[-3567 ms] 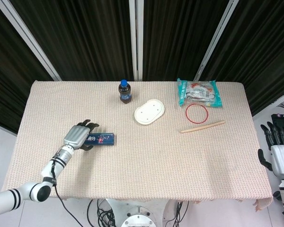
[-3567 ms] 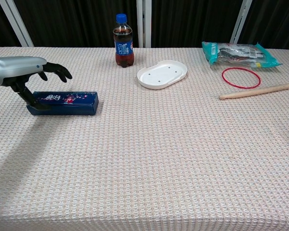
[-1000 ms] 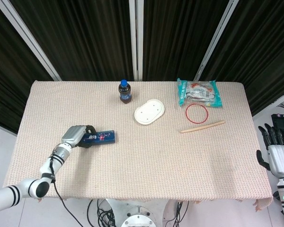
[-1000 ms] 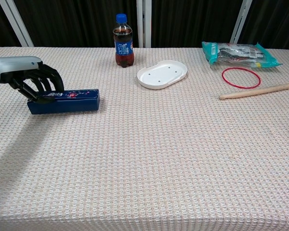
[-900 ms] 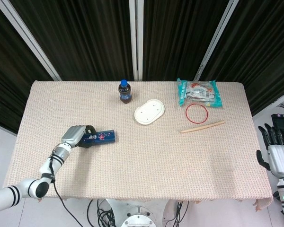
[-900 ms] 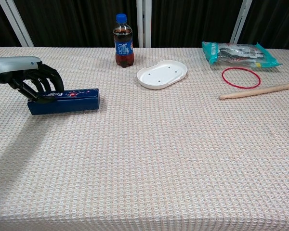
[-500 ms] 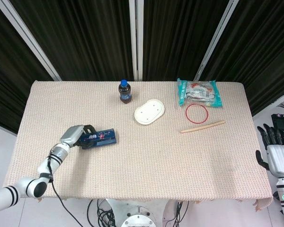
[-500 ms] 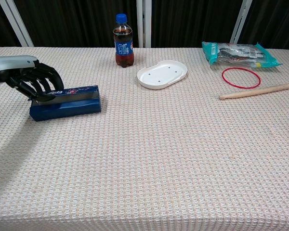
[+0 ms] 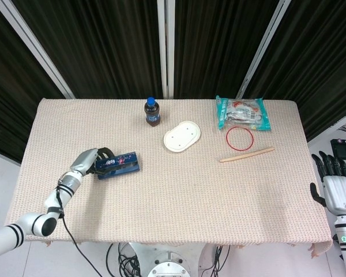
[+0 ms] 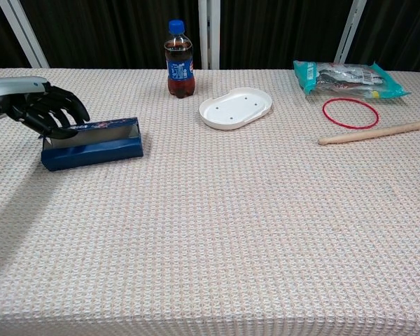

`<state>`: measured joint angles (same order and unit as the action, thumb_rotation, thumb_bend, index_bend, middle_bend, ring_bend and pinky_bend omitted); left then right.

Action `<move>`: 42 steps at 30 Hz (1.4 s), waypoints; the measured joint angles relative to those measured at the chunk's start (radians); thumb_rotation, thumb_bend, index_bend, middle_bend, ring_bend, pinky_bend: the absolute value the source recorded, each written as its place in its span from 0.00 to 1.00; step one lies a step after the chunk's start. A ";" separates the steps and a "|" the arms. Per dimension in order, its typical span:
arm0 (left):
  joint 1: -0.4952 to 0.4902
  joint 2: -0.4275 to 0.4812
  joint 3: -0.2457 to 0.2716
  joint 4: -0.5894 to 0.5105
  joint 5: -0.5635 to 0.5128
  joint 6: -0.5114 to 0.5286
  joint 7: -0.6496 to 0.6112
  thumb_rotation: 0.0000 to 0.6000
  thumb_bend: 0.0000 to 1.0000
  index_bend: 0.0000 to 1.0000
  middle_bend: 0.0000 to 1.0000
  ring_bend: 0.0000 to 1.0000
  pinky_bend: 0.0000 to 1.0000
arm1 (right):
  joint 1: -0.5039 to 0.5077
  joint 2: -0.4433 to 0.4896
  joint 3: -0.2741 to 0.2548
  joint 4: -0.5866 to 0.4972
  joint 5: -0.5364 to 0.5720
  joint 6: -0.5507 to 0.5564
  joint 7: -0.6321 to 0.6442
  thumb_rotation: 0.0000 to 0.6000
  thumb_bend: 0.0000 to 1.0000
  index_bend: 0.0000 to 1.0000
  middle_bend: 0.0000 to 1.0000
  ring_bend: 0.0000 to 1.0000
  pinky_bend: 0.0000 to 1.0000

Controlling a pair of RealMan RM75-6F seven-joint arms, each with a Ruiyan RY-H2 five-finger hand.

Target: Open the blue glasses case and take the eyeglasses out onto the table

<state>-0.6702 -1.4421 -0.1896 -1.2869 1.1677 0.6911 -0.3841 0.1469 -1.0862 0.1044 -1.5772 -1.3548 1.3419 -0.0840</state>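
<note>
The left robot hand (image 10: 45, 112) grasps the lid of the blue glasses case (image 10: 94, 145) near the table's (image 9: 179, 190) left edge — open cloth lies to its right. The right robot hand (image 9: 333, 184) hangs released beyond the right edge.

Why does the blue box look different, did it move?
Yes. The blue glasses case opened under the left hand and slid slightly left and back, toward the cola bottle side.
</note>
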 measured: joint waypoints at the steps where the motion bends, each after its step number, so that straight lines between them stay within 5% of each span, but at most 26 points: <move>1: 0.001 -0.003 -0.001 0.004 0.003 0.005 -0.004 1.00 0.38 0.32 0.28 0.26 0.36 | 0.000 0.000 0.000 0.000 0.000 -0.001 0.000 1.00 0.45 0.00 0.00 0.00 0.00; 8: 0.011 -0.025 -0.003 0.035 0.035 0.044 -0.030 1.00 0.38 0.30 0.18 0.09 0.31 | 0.003 -0.002 -0.003 0.003 0.003 -0.009 -0.002 1.00 0.46 0.00 0.00 0.00 0.00; 19: 0.003 -0.067 0.005 0.104 0.054 0.057 -0.002 1.00 0.36 0.27 0.17 0.05 0.22 | 0.004 -0.004 -0.004 0.006 0.009 -0.011 -0.004 1.00 0.46 0.00 0.00 0.00 0.00; 28: 0.021 -0.046 -0.017 0.054 0.076 0.145 -0.025 1.00 0.33 0.23 0.16 0.04 0.21 | 0.005 -0.009 -0.003 0.019 0.016 -0.019 0.002 1.00 0.46 0.00 0.00 0.00 0.00; 33: 0.026 -0.039 0.000 0.030 0.109 0.180 0.039 1.00 0.24 0.18 0.15 0.04 0.19 | 0.011 -0.018 -0.005 0.029 0.016 -0.028 0.005 1.00 0.46 0.00 0.00 0.00 0.00; 42: 0.010 -0.095 0.020 0.087 0.095 0.171 0.148 1.00 0.24 0.15 0.14 0.03 0.18 | 0.007 -0.015 -0.001 0.038 0.017 -0.018 0.018 1.00 0.46 0.00 0.00 0.00 0.00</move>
<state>-0.6597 -1.5367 -0.1697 -1.2001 1.2625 0.8618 -0.2356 0.1535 -1.1016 0.1031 -1.5395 -1.3382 1.3234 -0.0662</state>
